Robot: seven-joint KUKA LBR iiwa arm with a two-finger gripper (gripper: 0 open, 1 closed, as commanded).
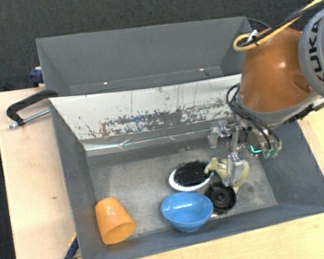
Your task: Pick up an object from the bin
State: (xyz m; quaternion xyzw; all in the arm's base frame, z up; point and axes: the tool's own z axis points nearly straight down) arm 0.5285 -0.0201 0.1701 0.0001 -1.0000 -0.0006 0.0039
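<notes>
Gripper (238, 171) low in bin (137, 56), right front.
Stood at yellow piece (224, 169), right of brush (189, 176), near black cap (221, 197) and bowl (187, 211); open or closed could not be told.

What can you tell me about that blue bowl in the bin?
The blue bowl is round, light blue and looks like smooth plastic. It sits upright, mouth up, nothing visible inside, on the floor of the bin near the front wall. A white oval brush with black bristles lies just behind it; a small black round thing sits at its right; whether they touch is unclear.
</notes>
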